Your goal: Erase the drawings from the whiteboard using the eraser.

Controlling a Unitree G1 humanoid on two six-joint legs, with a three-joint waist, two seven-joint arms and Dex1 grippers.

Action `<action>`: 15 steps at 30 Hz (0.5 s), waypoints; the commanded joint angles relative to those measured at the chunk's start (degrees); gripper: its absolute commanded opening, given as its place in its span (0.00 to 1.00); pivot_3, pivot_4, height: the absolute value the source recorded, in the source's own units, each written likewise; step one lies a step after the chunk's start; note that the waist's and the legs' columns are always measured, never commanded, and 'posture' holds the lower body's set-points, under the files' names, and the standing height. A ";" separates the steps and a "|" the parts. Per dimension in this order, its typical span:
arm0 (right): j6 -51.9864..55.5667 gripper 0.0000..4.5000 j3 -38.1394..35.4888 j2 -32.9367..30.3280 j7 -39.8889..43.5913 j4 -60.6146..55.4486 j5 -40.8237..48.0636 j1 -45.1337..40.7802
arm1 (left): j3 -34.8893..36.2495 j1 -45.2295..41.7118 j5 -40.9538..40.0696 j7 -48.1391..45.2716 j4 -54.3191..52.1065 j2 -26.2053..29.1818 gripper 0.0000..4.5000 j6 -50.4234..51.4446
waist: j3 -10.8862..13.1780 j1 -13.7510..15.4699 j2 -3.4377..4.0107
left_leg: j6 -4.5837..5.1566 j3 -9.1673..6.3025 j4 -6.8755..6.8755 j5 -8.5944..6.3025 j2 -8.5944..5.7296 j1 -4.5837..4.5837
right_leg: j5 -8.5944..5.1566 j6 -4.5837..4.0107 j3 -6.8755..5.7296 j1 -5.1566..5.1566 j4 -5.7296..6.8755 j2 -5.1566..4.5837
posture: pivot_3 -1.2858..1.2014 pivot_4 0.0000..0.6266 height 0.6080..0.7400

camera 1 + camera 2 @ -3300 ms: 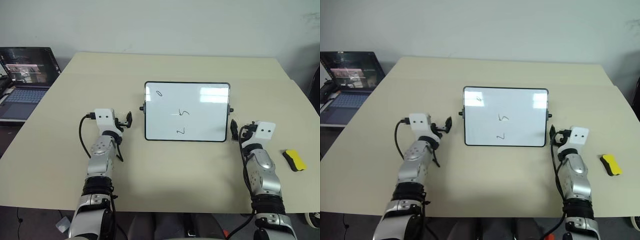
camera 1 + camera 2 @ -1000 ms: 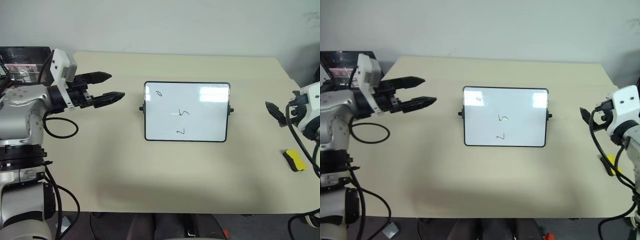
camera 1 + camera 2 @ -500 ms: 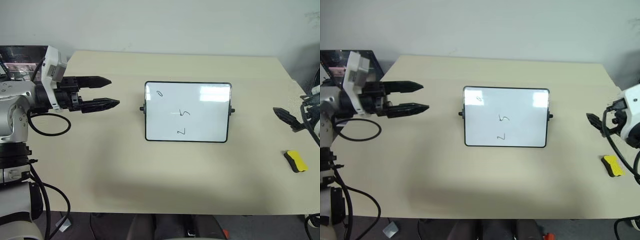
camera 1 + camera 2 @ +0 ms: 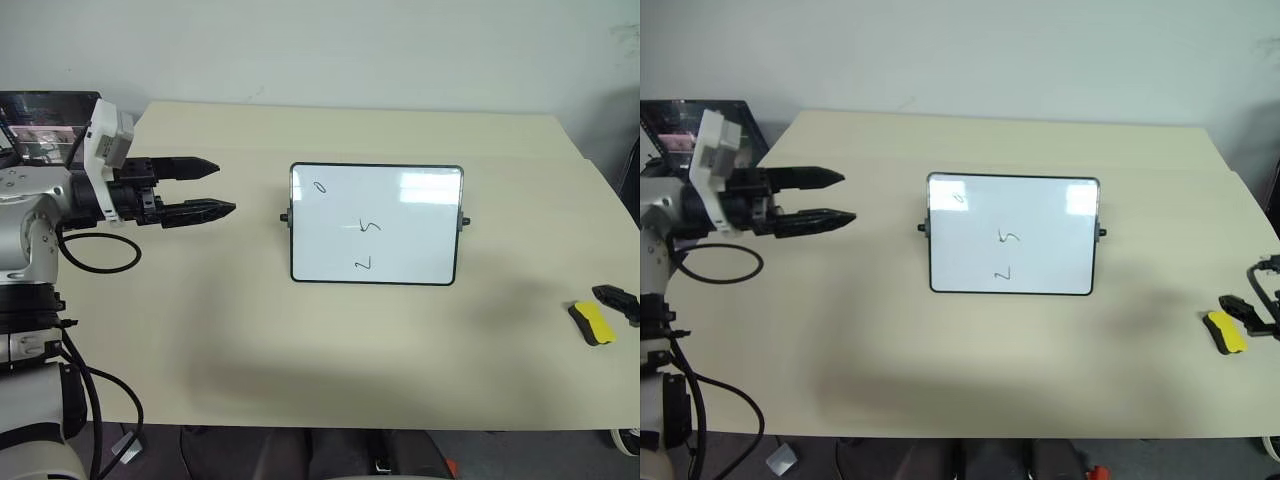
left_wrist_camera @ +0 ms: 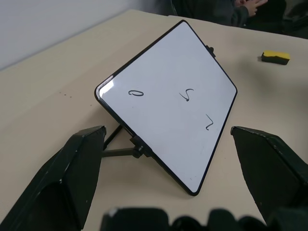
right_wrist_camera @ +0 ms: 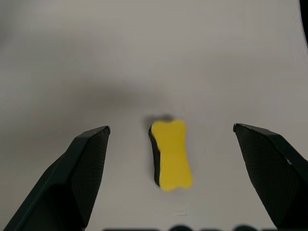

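Near the desk's right edge, the eraser [image 6: 170, 154] lies between the right gripper's [image 6: 171, 192] spread jaws; centre over it, then close squarely across its narrow waist. The left gripper [image 4: 205, 186] hovers spread.

Pretty bright, even light from overhead imo; there's glare on the whiteboard [image 4: 376, 224], a pale patch near its top right corner and a smaller one top left, but the drawings [image 4: 368, 227] still read fine. Soft diffuse shadows on the table [image 4: 250, 340], a broad faint one under the left gripper [image 4: 215, 187] and a darker blob next to the eraser [image 6: 171, 154] in the right wrist view. Head views are sharp w/ a bit of dimming at the corners, while both wrist views have the fingers [image 5: 72, 178] up close looking soft and the right wrist pic is kinda greyish and slightly blurry overall.
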 commanded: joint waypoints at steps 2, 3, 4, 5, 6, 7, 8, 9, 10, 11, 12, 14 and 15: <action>-0.19 1.00 -2.01 1.96 0.70 -1.69 0.23 1.79 | 0.45 -1.10 -0.04 -0.52 0.07 0.22 1.00 -1.31 | 0.00 -0.15 0.00 | 0.00 0.00 0.03 0.00 0.00 0.02 | 0.01 0.02 0.02 0.00 0.02 0.00 | 0.52 0.24 1.00; -0.70 1.00 -1.61 2.41 0.57 -1.25 -0.03 2.16 | 0.43 -0.97 -0.09 -0.49 -0.02 0.17 1.00 -1.32 | 0.00 -0.17 0.00 | 0.00 -0.01 0.03 0.00 0.00 0.03 | 0.02 0.04 0.04 0.00 0.03 0.00 | 0.52 0.24 1.00; -1.34 1.00 -1.18 2.79 0.49 -0.42 -0.33 2.62 | 0.45 -0.85 -0.18 -0.41 -0.22 0.12 1.00 -1.27 | 0.00 -0.17 0.00 | 0.00 -0.01 0.04 0.00 -0.01 0.03 | 0.03 0.05 0.04 0.00 0.03 0.00 | 0.52 0.24 1.00; -2.17 1.00 -0.70 3.04 0.38 0.44 -0.71 3.08 | 0.48 -0.77 -0.29 -0.36 -0.39 0.10 1.00 -1.18 | 0.00 -0.15 0.00 | 0.00 0.00 0.05 0.00 -0.01 0.03 | 0.03 0.06 0.02 0.01 0.02 0.00 | 0.52 0.24 1.00; -3.19 1.00 -0.24 3.20 0.29 1.29 -1.06 3.37 | 0.53 -0.73 -0.40 -0.32 -0.52 0.08 1.00 -1.05 | 0.00 -0.10 0.00 | 0.00 0.00 0.05 0.00 -0.01 0.03 | 0.03 0.06 0.01 0.02 0.02 0.00 | 0.52 0.24 1.00; -3.91 1.00 0.11 3.60 0.21 2.41 -1.17 3.22 | 0.60 -0.59 -0.47 -0.25 -0.73 0.12 1.00 -0.93 | 0.00 -0.09 0.00 | 0.00 0.00 0.05 0.00 -0.02 0.02 | 0.03 0.06 0.01 0.03 0.01 0.00 | 0.52 0.24 1.00; -4.64 1.00 0.51 3.83 0.07 3.42 -1.35 3.04 | 0.66 -0.48 -0.49 -0.16 -0.85 0.17 1.00 -0.86 | 0.00 -0.08 0.00 | 0.00 0.01 0.05 0.00 -0.02 0.02 | 0.03 0.06 0.01 0.04 0.00 0.00 | 0.52 0.24 1.00; -5.67 1.00 1.05 3.80 -0.08 4.52 -1.67 2.96 | 0.80 -0.43 -0.52 0.09 -0.93 0.16 1.00 -0.79 | 0.00 -0.08 0.00 | 0.00 0.02 0.05 0.00 -0.03 0.02 | 0.03 0.06 0.02 0.04 0.00 0.00 | 0.52 0.24 1.00; -6.53 1.00 1.49 3.75 -0.12 5.38 -1.81 2.85 | 0.91 -0.40 -0.55 0.30 -0.98 0.15 1.00 -0.71 | 0.00 -0.08 0.00 | 0.00 0.02 0.06 0.00 -0.03 0.02 | 0.03 0.06 0.02 0.04 0.00 0.00 | 0.52 0.24 1.00; -7.31 1.00 1.81 3.66 -0.02 6.19 -1.77 2.78 | 1.03 -0.24 -0.63 0.42 -1.22 0.23 1.00 -0.57 | 0.00 -0.09 0.00 | 0.00 0.03 0.06 0.00 -0.03 0.02 | 0.03 0.06 0.03 0.04 0.00 0.00 | 0.52 0.24 1.00; -8.56 1.00 2.31 3.38 0.12 7.15 -1.93 2.83 | 1.11 -0.02 -0.67 0.50 -1.49 0.38 1.00 -0.43 | 0.00 -0.11 0.00 | 0.00 0.03 0.06 0.00 -0.03 0.03 | 0.03 0.06 0.03 0.04 0.00 0.00 | 0.52 0.24 1.00; -10.98 1.00 2.84 3.01 0.19 9.63 -2.18 2.00 | 1.26 0.33 -0.71 0.63 -1.81 0.63 1.00 -0.23 | 0.00 -0.13 0.00 | 0.00 0.02 0.06 0.00 -0.01 0.03 | 0.03 0.06 0.02 0.04 0.01 0.01 | 0.52 0.24 1.00; -11.98 1.00 3.11 2.77 0.21 10.74 -2.27 1.65 | 1.29 0.45 -0.67 0.72 -1.90 0.71 1.00 -0.22 | 0.00 -0.13 0.00 | 0.00 0.02 0.06 0.00 -0.02 0.03 | 0.03 0.06 0.02 0.04 0.02 0.01 | 0.52 0.24 1.00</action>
